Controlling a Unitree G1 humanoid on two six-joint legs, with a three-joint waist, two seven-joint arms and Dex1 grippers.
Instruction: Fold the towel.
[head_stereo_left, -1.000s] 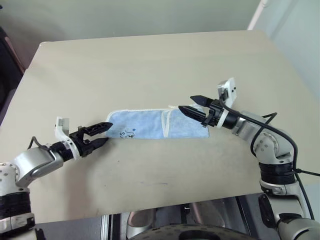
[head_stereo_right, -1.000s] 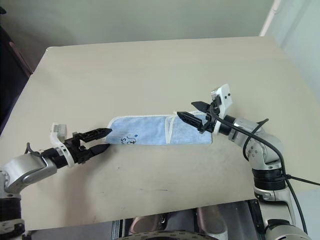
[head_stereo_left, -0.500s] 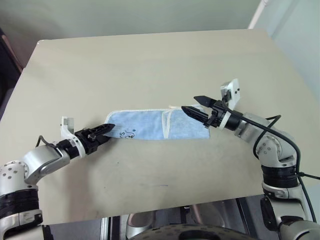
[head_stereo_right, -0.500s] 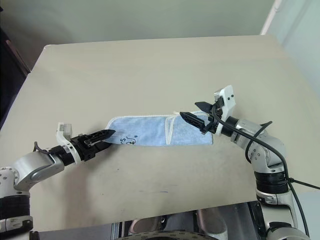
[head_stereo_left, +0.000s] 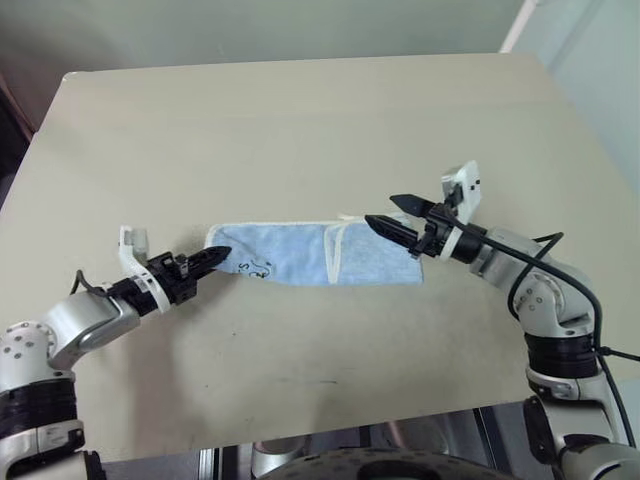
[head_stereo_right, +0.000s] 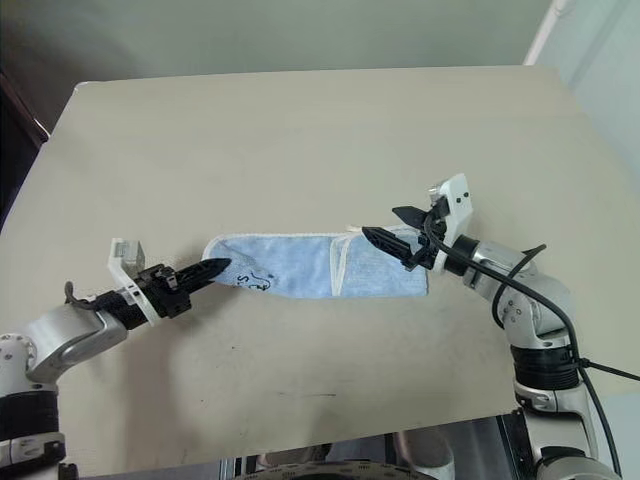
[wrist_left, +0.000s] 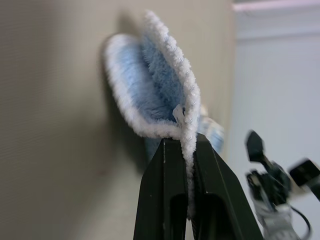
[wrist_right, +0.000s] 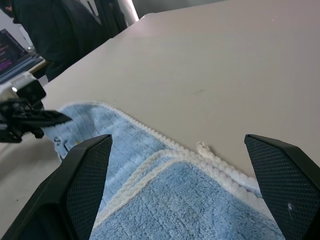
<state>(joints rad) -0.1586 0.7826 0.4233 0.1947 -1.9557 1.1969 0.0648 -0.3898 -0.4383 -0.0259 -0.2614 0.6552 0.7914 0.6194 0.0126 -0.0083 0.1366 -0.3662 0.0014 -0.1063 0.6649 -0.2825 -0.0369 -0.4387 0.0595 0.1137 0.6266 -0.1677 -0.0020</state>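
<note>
Towel (head_stereo_left: 315, 253) first: my left end effector (head_stereo_left: 213, 257) has its two black fingers (wrist_left: 165, 195) pinched together on the towel's cream-white trim at the end nearest the counter's left edge. In the left wrist view I see the trim running straight down between the fingers, and that end of the cloth stands raised off the counter (head_stereo_left: 300, 130), curled into a loose loop.

My right end effector (head_stereo_left: 392, 215) is spread wide, holding nothing. It hovers just over the towel's other end, its fingers pointing toward the left edge of the counter. From the right wrist view I see the two fingertips (wrist_right: 85, 175) far apart with blue terry and a doubled line of white trim between and below them.

The towel lies as a long narrow strip running left to right across the middle of the counter, nearer the front edge than the back. I can see a flap folded over on its right part, its trimmed edge crossing the strip. A small dark printed mark (head_stereo_left: 257, 267) sits on the left part, just beside the left end effector's tips.

Beyond the counter's left edge, the right wrist view catches a person in dark clothing (wrist_right: 45, 30).
</note>
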